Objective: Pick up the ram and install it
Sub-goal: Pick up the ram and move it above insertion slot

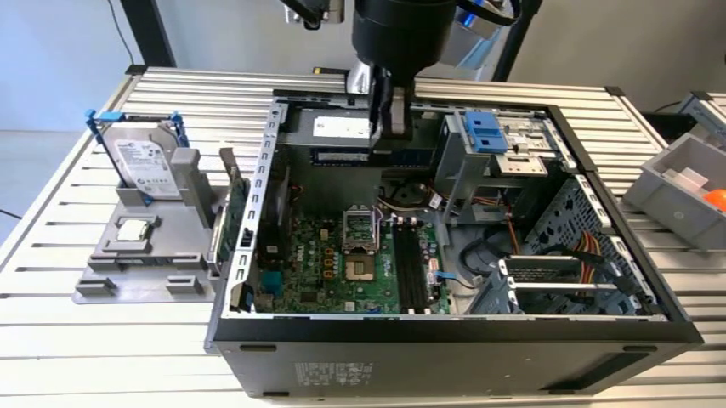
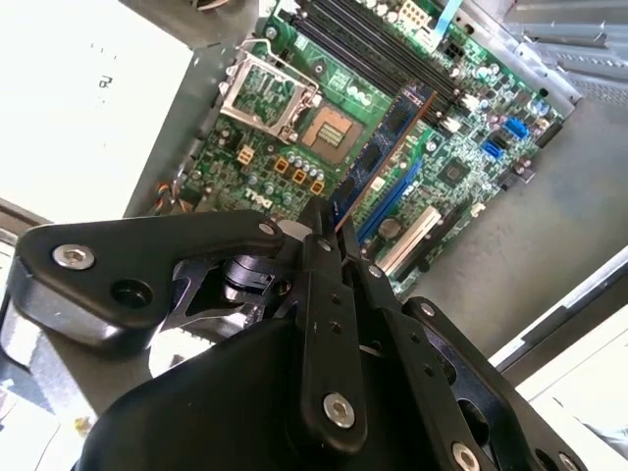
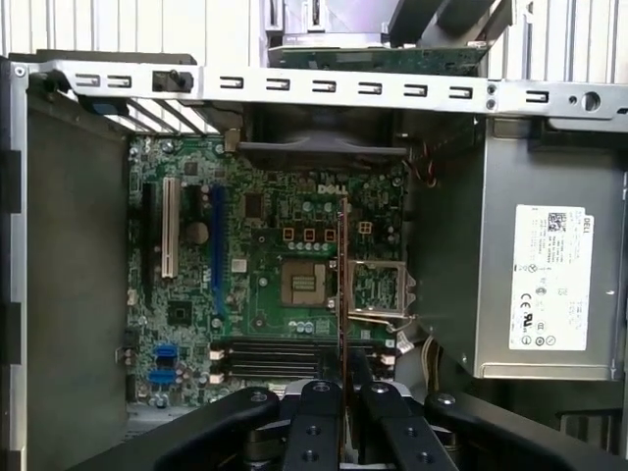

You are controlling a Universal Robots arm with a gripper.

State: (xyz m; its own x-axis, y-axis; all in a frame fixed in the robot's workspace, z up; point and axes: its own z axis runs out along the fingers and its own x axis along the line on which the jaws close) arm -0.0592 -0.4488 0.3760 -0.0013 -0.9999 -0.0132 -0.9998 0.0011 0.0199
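Note:
The ram (image 1: 340,158) is a long, thin blue board, and my gripper (image 1: 386,134) is shut on it. It hangs level inside the open computer case (image 1: 244,255), above the rear part of the green motherboard (image 1: 329,272). In the first wrist view the ram (image 3: 341,285) appears edge-on, rising from between the black fingers (image 3: 316,412) over the board. In the second wrist view the ram's (image 2: 381,155) blue face runs out from the gripper (image 2: 329,234). The black memory slots (image 1: 410,263) lie on the motherboard below, beside the processor socket (image 1: 360,231), apart from the ram.
A hard drive (image 1: 148,161) stands in a grey fixture (image 1: 136,280) at the exterior view's left, with a square silver chip (image 1: 134,228) and a green card (image 1: 233,212) on edge. The power supply (image 3: 549,275) and drive cage (image 1: 499,144) flank the board. A grey bin (image 1: 681,191) sits right.

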